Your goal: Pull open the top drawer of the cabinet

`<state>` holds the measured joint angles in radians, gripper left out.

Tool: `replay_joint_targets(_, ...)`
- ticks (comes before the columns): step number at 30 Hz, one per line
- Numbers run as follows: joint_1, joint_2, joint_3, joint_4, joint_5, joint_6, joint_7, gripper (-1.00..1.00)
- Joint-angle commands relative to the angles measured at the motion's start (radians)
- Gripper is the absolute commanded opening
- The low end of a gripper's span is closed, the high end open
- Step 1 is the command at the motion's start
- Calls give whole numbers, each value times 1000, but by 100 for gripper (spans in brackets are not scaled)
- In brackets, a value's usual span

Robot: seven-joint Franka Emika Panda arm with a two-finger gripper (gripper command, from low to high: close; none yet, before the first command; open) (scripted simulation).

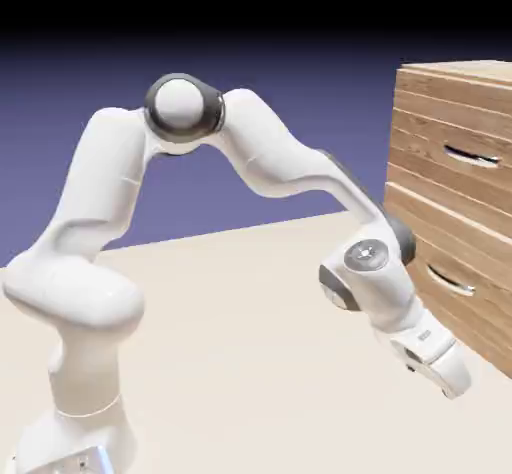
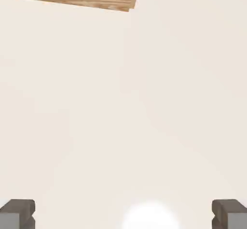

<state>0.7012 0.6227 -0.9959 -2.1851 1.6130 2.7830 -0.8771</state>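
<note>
Two grey fingertips (image 2: 17, 213) sit wide apart at the bottom of the hand view, nothing btwn them but pale desk (image 2: 120, 102): end effector (image 1: 452, 382) is spread open and empty. It hangs low near the desk, pointing down and a bit toward the cabinet (image 1: 440, 102), close to the cabinet's foot in the exterior view.

Key relation now: the top drawer (image 1: 450, 147) lies up and away from the end effector, on the cabinet's front face, well above where the hand is. Even the lower drawer (image 1: 450, 262) sits higher than the hand. So, by my read, the next move needs a climb plus a wrist turn, bc the hand faces the desk, not the cabinet front.

Top drawer's handle (image 1: 470, 156) is a slim curved silver bar, long axis running level across the drawer front. Judging from that, the open fingers would have to straddle it above and below, approaching square to the wood.

Materials, moving out from the hand: white glossy arm links w/ dark grey joint rings, matte cream desk, then light-brown plank-grained wood on the cabinet, boxy w/ sharp edges. A strip of that same wood grain shows at the top of the hand view, tilted. Both drawers look shut, fronts flush w/ the cabinet. Behind the cabinet, plain blue-violet backdrop.
</note>
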Motion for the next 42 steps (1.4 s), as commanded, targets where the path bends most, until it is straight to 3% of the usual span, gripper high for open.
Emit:
replay_joint_targets(1,19,32,-27,17,43,-7,-44,0)
replay_joint_targets(27,500,866,-723,453,1171,-184,-1174,0)
replay_joint_targets(36,347,878,-716,707,1171,-104,-1146,0)
replay_joint_targets(37,347,878,-716,707,1171,-104,-1146,-100)
replay_joint_targets(42,440,881,-728,562,1184,-155,-1173,-100)
